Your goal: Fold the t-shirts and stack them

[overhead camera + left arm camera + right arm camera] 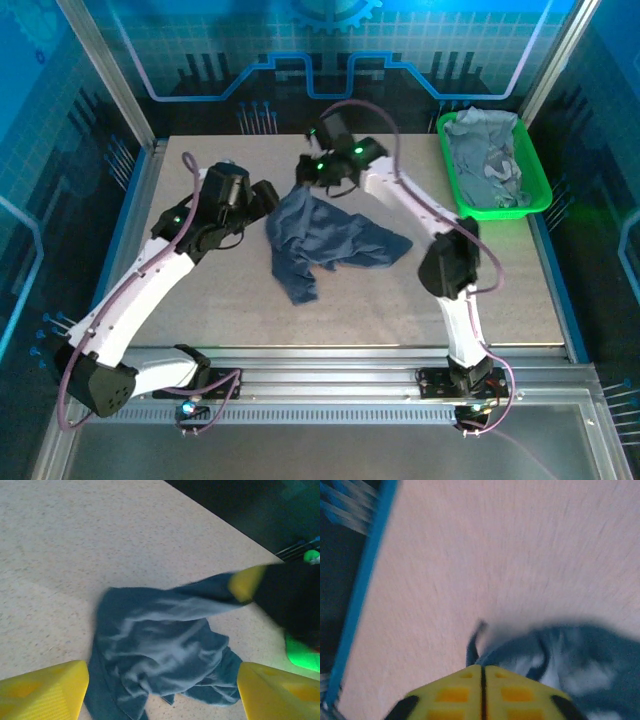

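A dark slate-blue t-shirt (330, 245) lies crumpled in the middle of the table, its upper left corner lifted. My right gripper (303, 180) is shut on that corner; in the right wrist view its yellow jaws (482, 672) meet with cloth (580, 655) coming out at their tip. The left wrist view shows the shirt (160, 640) stretched up to the right gripper's yellow fingertip (245, 582). My left gripper (268, 197) hovers open just left of the shirt, its fingers (45, 687) spread wide with nothing between them. Paler grey-blue t-shirts (490, 160) lie heaped in the tray.
A bright green plastic tray (535, 195) stands at the back right corner of the table. Metal frame posts and blue panels (100, 60) wall in the table's sides and back. Bare tabletop (400, 310) lies in front of the shirt.
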